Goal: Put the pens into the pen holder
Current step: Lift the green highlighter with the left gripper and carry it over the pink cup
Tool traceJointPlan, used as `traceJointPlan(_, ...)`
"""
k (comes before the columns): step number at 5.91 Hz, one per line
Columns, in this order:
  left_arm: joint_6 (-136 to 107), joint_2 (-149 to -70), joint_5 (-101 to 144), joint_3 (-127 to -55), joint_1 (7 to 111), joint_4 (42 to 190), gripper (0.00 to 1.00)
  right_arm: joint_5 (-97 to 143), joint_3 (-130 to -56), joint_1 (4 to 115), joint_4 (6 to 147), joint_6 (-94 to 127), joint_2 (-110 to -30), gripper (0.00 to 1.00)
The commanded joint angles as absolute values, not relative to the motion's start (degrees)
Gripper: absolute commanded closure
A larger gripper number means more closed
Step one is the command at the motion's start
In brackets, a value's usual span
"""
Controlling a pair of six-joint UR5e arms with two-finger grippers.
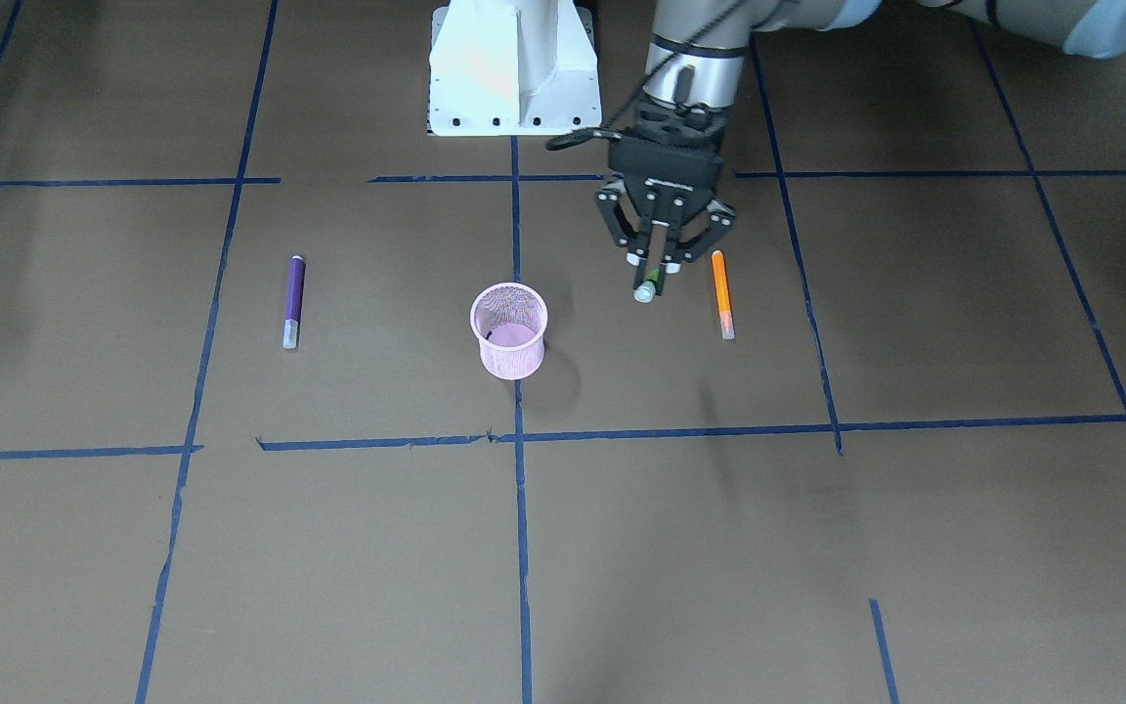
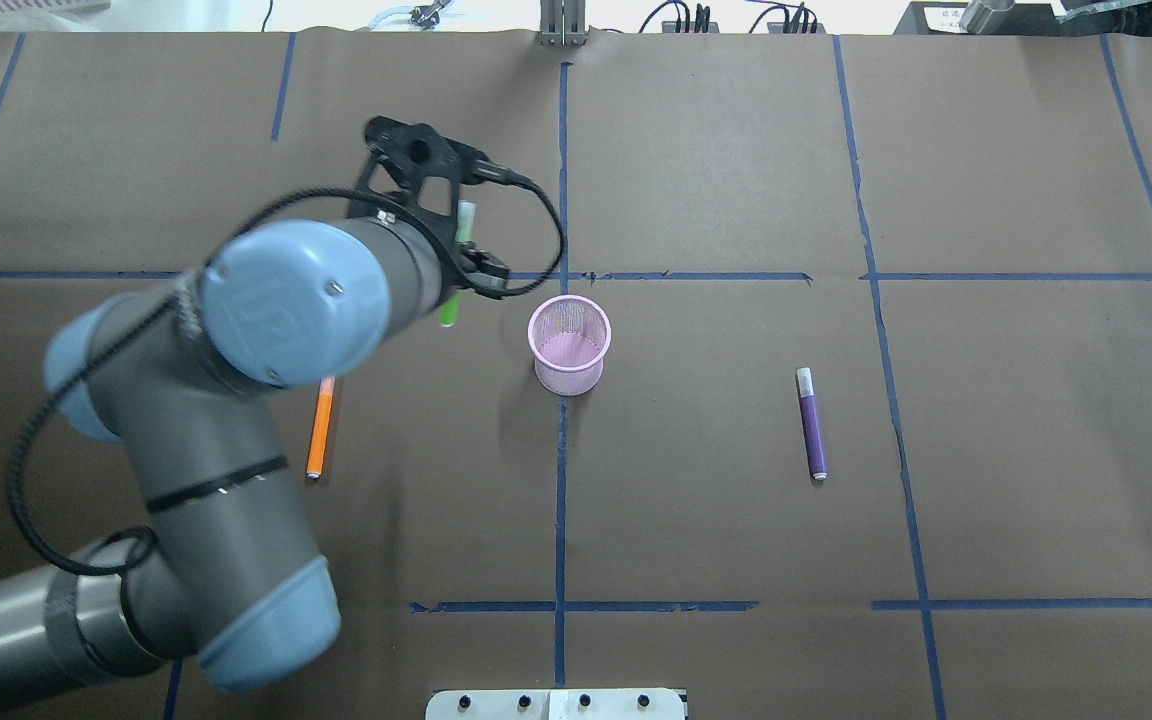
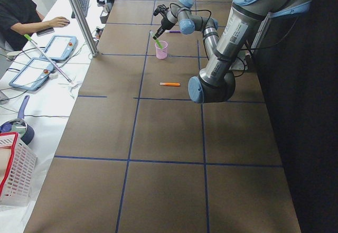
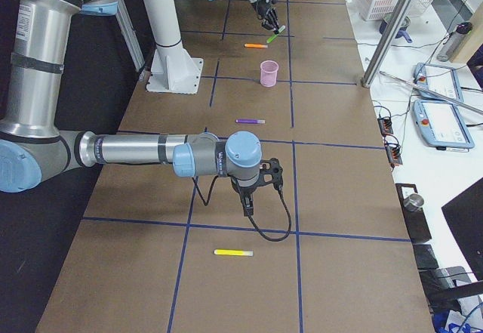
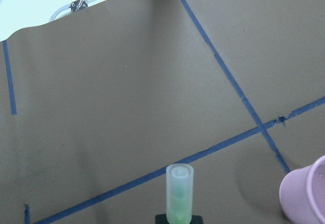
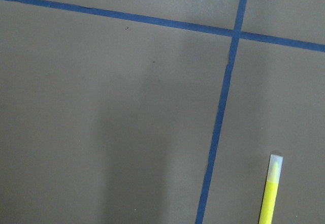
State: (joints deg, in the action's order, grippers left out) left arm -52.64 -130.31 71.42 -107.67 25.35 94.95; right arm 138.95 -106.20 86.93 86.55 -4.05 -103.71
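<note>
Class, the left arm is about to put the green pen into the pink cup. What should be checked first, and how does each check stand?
1. Green pen clamped in left gripper: ok.
2. Pen over the pink cup mouth: not ok, it hangs beside it.
3. Cup upright: ok.
4. Cup free of pens: ok.
5. Pen's lower end above the rim: ok.
6. Orange pen and purple pen off the path: ok.

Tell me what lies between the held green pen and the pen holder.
Nothing; the front-facing view shows only bare table paper between the green pen and the pen holder.
</note>
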Motion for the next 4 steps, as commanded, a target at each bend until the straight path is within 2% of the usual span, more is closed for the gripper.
traceJointPlan(1, -57.71, -133.77, 63.82, -98.83, 21.1, 104.19, 0.96, 138.96, -106.17, 86.92, 86.57, -4.04, -103.8, 0.0)
traceJointPlan(2, -58.7, -133.86, 63.81, -98.44, 20.83, 105.02, 0.94, 138.96, -106.17, 86.92, 86.57, -4.13, -103.71, 0.0)
traceJointPlan(3, -59.06, -133.77, 63.81, -96.78, 20.74, 105.12, 0.85, 138.96, -105.91, 86.75, 86.57, -4.13, -103.71, 0.0)
traceJointPlan(4, -58.89, -133.77, 63.81, -95.98, 20.74, 105.12, 0.62, 138.96, -105.82, 86.66, 86.57, -4.13, -103.8, 0.0)
